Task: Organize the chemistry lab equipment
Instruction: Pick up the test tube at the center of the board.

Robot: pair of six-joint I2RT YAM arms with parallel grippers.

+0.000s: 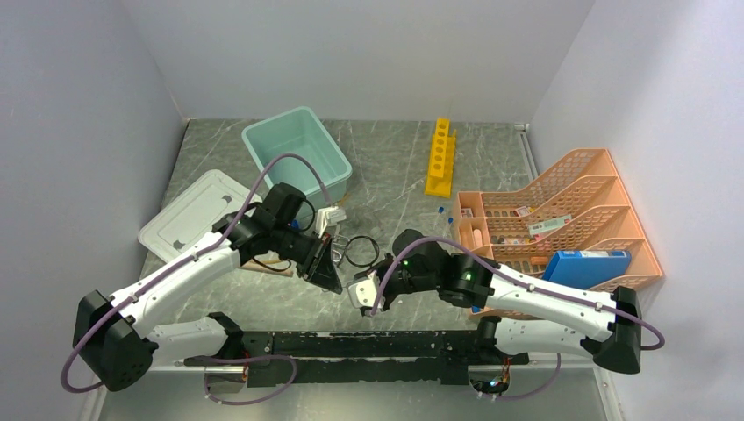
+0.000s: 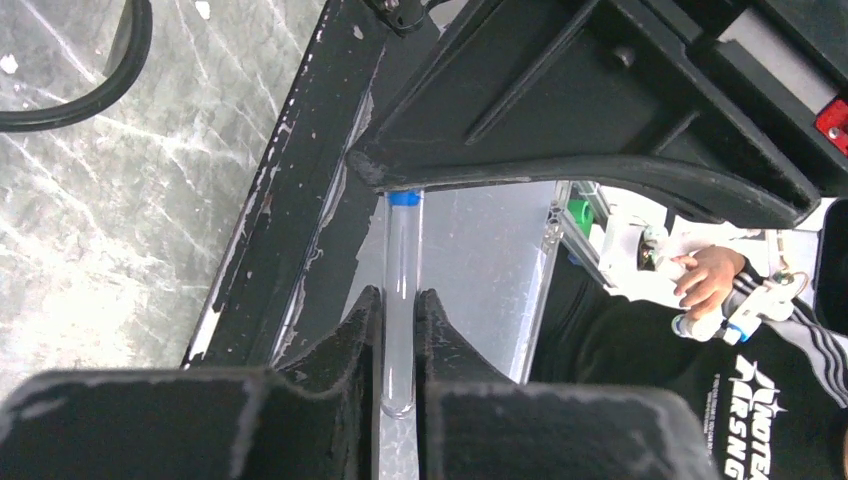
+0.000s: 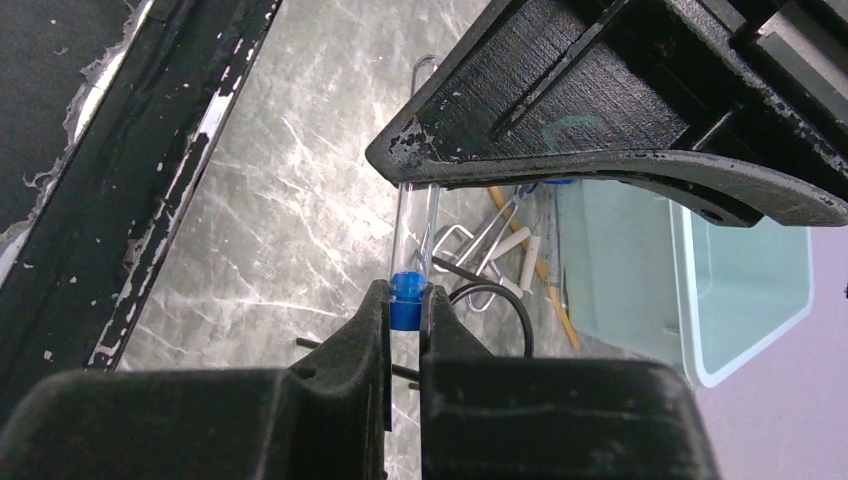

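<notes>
The table (image 1: 395,175) is grey and marble-looking. The overhead cam gets all of it, the wrist cams only slivers. The orange mesh organiser (image 1: 570,189) sits along the right edge, its near end hidden behind the right arm. The teal tub (image 1: 277,120) is back left, with its lid (image 1: 189,219) flat beside it and the left arm passing the lid's near corner. The yellow test-tube rack (image 1: 441,156) stands near the back, well apart from both arms. The black ring stand (image 1: 361,252) lies just beyond where the claws meet, and the wrist views only catch arcs of it.

Now the fiddly bit. From above, the left claw (image 1: 328,274) and right claw (image 1: 358,294) are nose to nose over the near-middle of the table, and whatever's between them is hidden. The wrist cams sort that out. The left claw is pinched tight on the clear rounded end of a blue-capped tube (image 2: 404,240), and the right claw is clamped on a blue cap. In each view the tube runs under the other claw's black body, so it looks like one tube gripped at both ends.

Only the right wrist cam properly shows the silver wire clips (image 3: 470,245) and wooden stick (image 3: 550,295) near the tub. From above they're mostly buried under the left arm.
</notes>
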